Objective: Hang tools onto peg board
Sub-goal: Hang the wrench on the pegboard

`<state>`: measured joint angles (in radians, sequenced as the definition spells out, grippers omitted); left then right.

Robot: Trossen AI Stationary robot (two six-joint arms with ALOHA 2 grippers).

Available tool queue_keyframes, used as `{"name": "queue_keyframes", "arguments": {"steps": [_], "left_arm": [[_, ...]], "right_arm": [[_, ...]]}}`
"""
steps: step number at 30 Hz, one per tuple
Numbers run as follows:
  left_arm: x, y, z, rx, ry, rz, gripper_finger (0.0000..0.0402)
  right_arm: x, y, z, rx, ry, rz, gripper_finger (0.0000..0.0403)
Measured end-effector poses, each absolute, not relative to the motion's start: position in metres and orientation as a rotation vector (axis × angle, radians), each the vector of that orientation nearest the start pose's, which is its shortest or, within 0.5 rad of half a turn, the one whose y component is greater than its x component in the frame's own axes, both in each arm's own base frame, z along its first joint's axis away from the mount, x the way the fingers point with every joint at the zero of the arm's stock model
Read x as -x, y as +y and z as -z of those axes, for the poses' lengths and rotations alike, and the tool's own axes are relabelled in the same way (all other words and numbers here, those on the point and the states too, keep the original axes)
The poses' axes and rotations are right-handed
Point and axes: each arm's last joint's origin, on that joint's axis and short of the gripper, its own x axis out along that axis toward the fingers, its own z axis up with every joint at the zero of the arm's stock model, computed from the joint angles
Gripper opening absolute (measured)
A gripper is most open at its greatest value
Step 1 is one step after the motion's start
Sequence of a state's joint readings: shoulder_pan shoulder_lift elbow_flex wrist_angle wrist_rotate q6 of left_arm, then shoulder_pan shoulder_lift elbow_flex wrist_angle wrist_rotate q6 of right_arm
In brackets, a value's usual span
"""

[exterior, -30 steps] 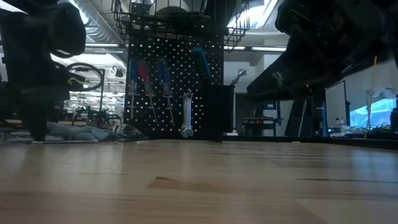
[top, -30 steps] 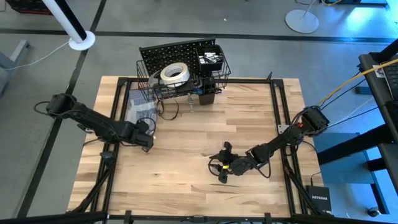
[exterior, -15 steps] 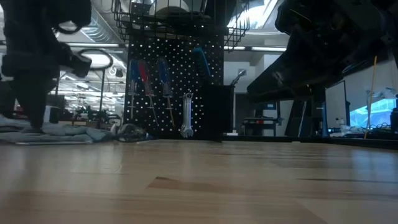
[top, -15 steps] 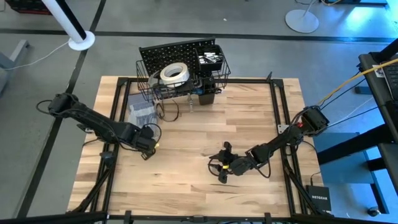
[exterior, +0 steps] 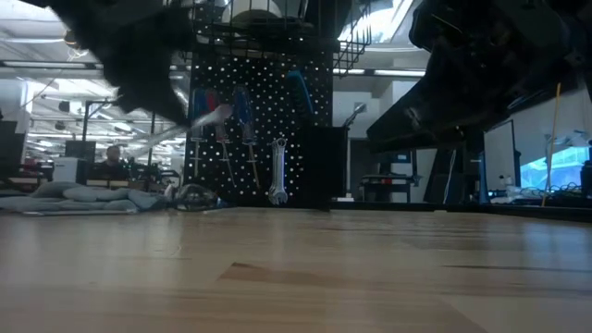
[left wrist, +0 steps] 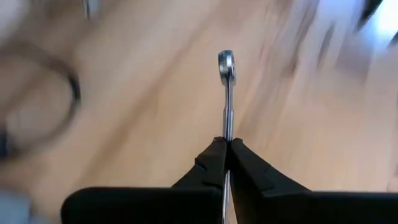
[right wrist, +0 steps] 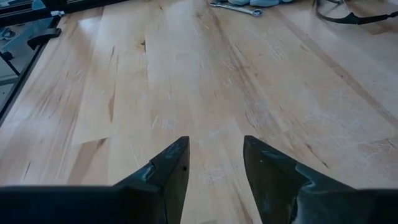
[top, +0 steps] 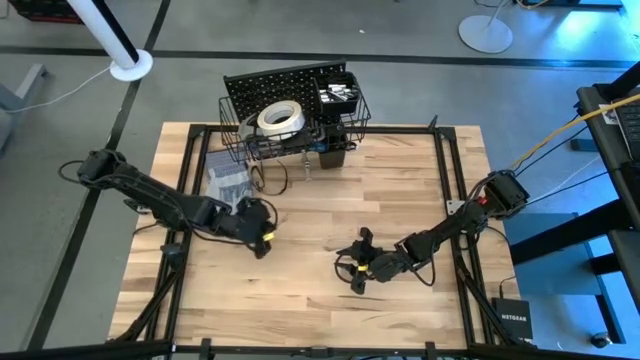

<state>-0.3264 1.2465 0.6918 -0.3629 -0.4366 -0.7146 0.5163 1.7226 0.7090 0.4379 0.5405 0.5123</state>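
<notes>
wrench (left wrist: 226, 93) — shiny metal; table (right wrist: 186, 81) — pale wood; pincer (left wrist: 225, 163) — matt black

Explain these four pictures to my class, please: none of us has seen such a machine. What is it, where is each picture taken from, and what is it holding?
This is a robot with two dark arms at a wooden table. One picture looks straight down from above, one looks level across the tabletop, and two come from small cameras on the arms' wrists.

At the table's far edge stands a black peg board with a wire basket holding a white tape roll. Screwdrivers and a wrench already hang on it. Grey gloves lie on the table nearby.

The left gripper has its jaws shut on a slim silver wrench, lifted off the table. The right gripper waits near the table's middle, its jaws open and empty.
</notes>
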Motion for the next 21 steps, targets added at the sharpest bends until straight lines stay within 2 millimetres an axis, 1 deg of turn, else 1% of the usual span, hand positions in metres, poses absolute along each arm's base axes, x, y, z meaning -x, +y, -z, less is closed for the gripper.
{"name": "queue_keyframes", "arguments": {"steps": [4, 8, 15, 18, 21], "left_arm": [[-0.239, -0.059, -0.209, 0.299, 0.563, -0.400, 0.0002], [-0.254, -0.048, -0.197, 0.302, 0.440, -0.406, 0.0001], [-0.283, -0.017, -0.179, 0.277, 0.267, -0.474, 0.0001], [-0.293, -0.004, -0.165, 0.281, 0.255, -0.498, 0.0001], [-0.298, 0.007, -0.150, 0.297, 0.274, -0.539, 0.0001]], "right_arm": [[-0.284, 0.144, -0.138, -0.209, 0.476, 0.149, 0.0156], [-0.284, 0.144, -0.137, -0.205, 0.486, 0.148, 0.0156], [-0.283, 0.144, -0.137, -0.203, 0.491, 0.145, 0.0156], [-0.283, 0.144, -0.136, -0.202, 0.493, 0.146, 0.0156], [-0.283, 0.144, -0.136, -0.200, 0.496, 0.145, 0.0156]]}}
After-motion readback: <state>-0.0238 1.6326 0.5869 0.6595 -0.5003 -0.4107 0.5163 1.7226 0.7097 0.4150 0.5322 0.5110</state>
